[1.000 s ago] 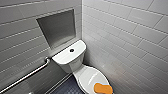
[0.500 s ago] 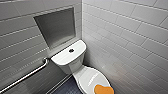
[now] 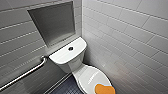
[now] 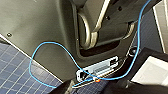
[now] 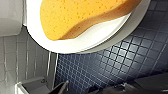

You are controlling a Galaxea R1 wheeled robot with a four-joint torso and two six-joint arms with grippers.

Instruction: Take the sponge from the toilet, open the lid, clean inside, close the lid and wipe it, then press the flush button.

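The white toilet [image 3: 75, 65] stands in the corner of two tiled walls, with its glossy oval lid [image 3: 90, 76] down. The orange sponge [image 3: 105, 88] lies on the front end of the lid. A small dark flush button [image 3: 70, 48] sits in the middle of the flat tank cover. In the right wrist view the sponge [image 5: 82, 15] looms large on the lid [image 5: 75, 43]. My right gripper [image 5: 87, 90] hangs apart from it over the floor, open and empty. My left gripper [image 4: 90, 88] is open beside my own dark body.
A grey recessed niche [image 3: 53, 22] is set in the wall above the tank. A metal grab bar [image 3: 25, 73] slants along the left wall. Dark blue tile floor [image 3: 66, 87] lies left of the bowl. A blue cable [image 4: 40, 47] loops across my body.
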